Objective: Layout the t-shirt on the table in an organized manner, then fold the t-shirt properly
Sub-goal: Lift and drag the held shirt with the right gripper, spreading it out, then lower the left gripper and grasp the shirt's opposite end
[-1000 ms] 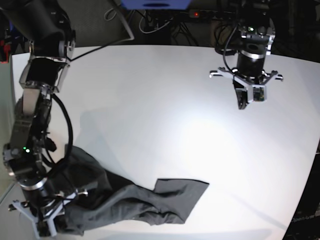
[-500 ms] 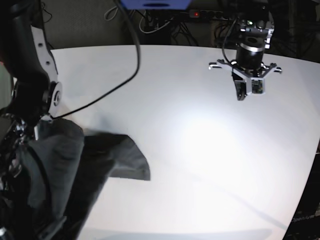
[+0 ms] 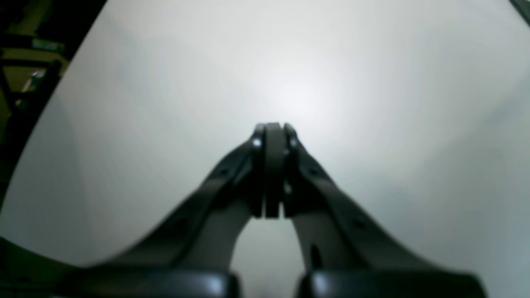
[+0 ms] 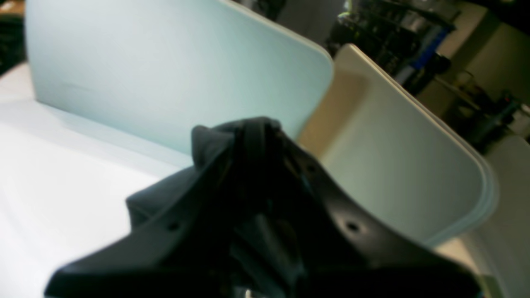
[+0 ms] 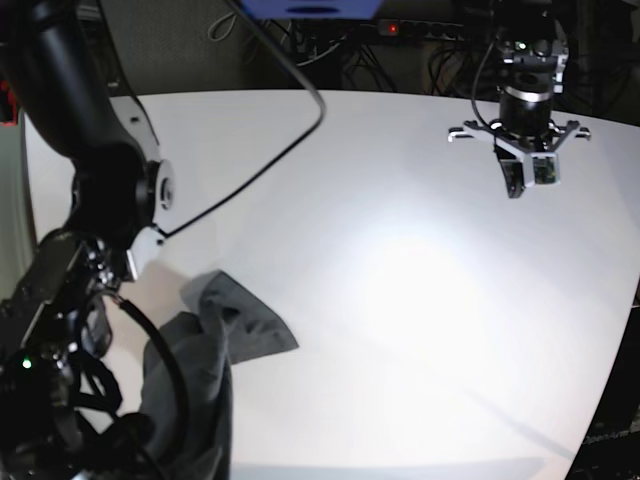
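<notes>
The dark grey t-shirt (image 5: 225, 340) hangs bunched at the lower left of the base view, and one end of it trails onto the white table (image 5: 400, 280). In the right wrist view, my right gripper (image 4: 254, 124) is shut on a fold of the t-shirt (image 4: 207, 140) and raised above the table (image 4: 62, 165). In the base view its fingertips are hidden behind the arm and the cloth. My left gripper (image 5: 522, 185) hovers at the far right, shut and empty. The left wrist view shows this gripper (image 3: 272, 126) with its pads pressed together over the bare table (image 3: 372, 82).
A black cable (image 5: 290, 130) loops from the right arm over the table's back left. Cables and a power strip with a red light (image 5: 392, 28) lie behind the table. The table's curved edge (image 5: 620, 340) runs down the right. Pale upright panels (image 4: 165, 74) stand beyond the right gripper.
My right arm has lifted the t-shirt off the front of the table and pulled it left, so less cloth lies flat. My left gripper has drifted right and farther back, still shut.
</notes>
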You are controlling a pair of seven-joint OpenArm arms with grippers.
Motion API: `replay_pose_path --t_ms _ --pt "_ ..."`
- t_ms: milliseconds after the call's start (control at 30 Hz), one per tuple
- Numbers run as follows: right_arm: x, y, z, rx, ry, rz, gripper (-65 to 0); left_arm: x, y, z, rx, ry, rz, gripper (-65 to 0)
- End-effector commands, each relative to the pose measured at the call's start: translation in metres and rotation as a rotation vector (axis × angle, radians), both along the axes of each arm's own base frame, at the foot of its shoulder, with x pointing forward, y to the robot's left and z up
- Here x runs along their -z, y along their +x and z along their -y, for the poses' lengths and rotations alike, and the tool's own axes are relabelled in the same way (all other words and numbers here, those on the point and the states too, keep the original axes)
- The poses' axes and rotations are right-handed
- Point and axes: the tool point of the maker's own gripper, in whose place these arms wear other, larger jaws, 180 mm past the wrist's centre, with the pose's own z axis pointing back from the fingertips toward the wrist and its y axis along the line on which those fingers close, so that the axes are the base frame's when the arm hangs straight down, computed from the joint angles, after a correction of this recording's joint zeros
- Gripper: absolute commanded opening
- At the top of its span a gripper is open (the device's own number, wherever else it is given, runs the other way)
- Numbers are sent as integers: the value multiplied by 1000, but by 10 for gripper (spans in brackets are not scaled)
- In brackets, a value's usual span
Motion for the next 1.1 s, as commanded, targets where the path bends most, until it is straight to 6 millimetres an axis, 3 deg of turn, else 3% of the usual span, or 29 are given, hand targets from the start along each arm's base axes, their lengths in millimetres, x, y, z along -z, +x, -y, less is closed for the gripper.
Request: replay_pose_path --t_ms 0,200,400,533,733,900,967,1067 --pt "-25 -5 -9 -31 20 76 -650 -12 3 -1 2 9 45 -647" --pt "-46 -14 -45 -109 42 59 -650 -11 3 -1 2 9 42 -647" --pt "-35 -12 -45 -93 41 -1 -650 -11 3 -1 1 10 42 -647" --pt "4 -4 -18 -23 10 -89 -650 -11 3 -1 1 10 42 -647" --pt "97 -4 24 78 -81 -305 -630 -13 5 -1 1 10 48 -647" --pt "171 -20 46 117 -139 -479 -491 -14 6 -1 0 10 52 -646" --pt "185 -24 52 123 -155 -503 -415 -17 11 -1 0 10 65 -646" --pt "190 -27 63 133 -183 -488 -315 -21 16 -1 -2 8 79 -646"
